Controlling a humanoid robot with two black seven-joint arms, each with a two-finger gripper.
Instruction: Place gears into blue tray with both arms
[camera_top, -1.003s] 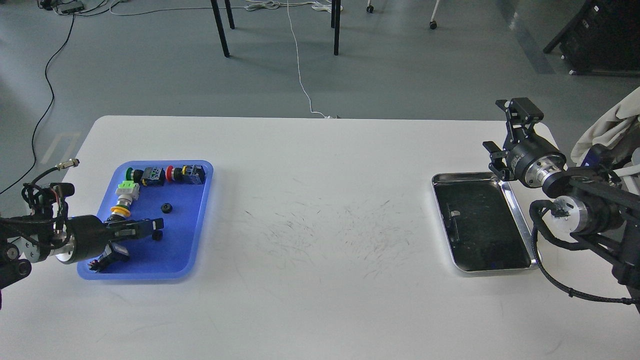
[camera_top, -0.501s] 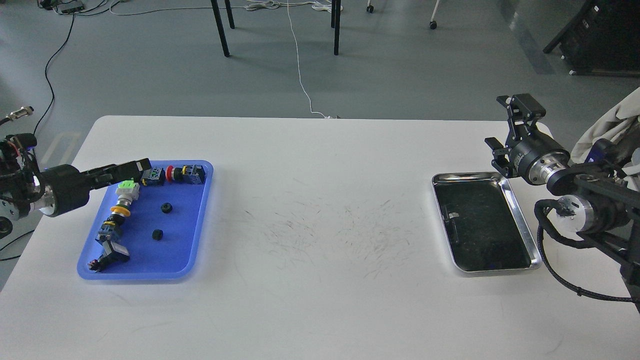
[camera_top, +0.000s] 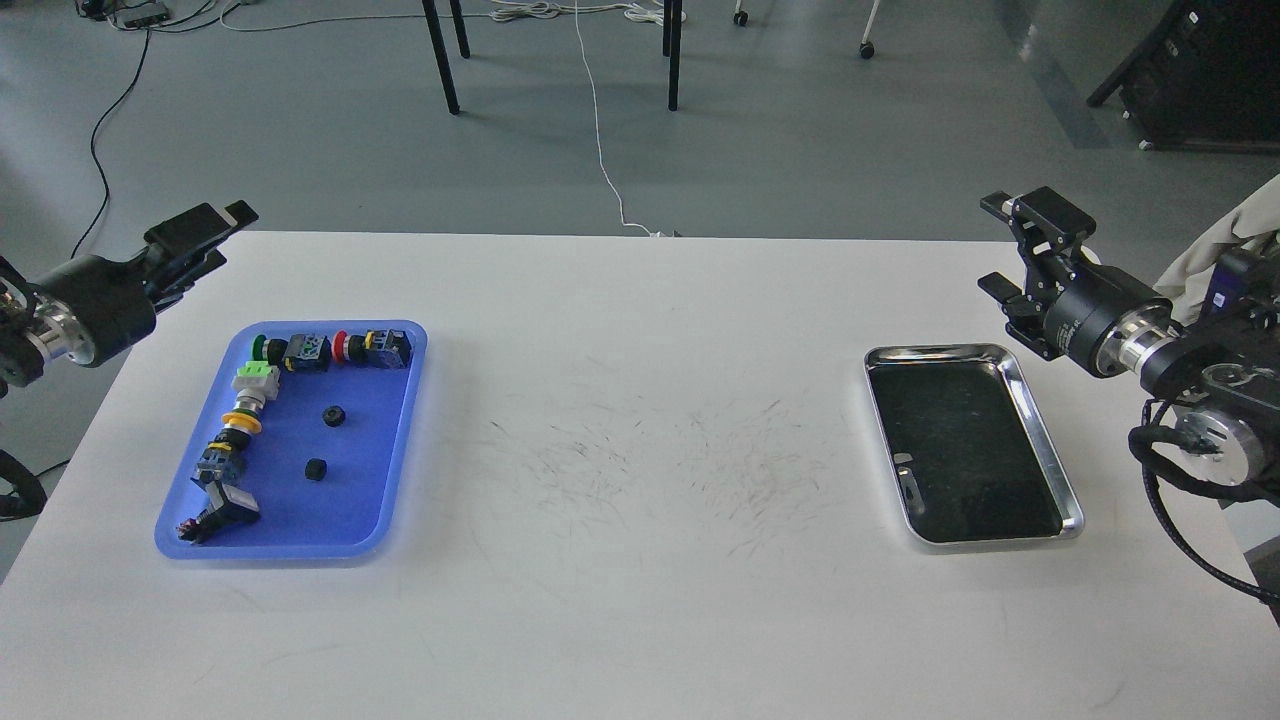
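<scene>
The blue tray (camera_top: 355, 505) lies on the left of the white table. Two small black gears rest on its floor, one (camera_top: 334, 416) near the middle and another (camera_top: 315, 468) just below it. My left gripper (camera_top: 226, 237) hovers off the table's far-left corner, well above and behind the tray. Its fingers look slightly apart and hold nothing. My right gripper (camera_top: 998, 246) hangs open and empty over the table's right side, just behind the silver tray.
Colourful push-button switch parts (camera_top: 330, 350) line the blue tray's far and left sides. A shiny silver metal tray (camera_top: 1045, 445) with a dark inside sits at the right. The table top (camera_top: 640, 450) between the trays shows scuff marks.
My left gripper let go of a gear in the blue tray, then lifted out and drew back up to the far left. My right gripper shifted slightly right.
</scene>
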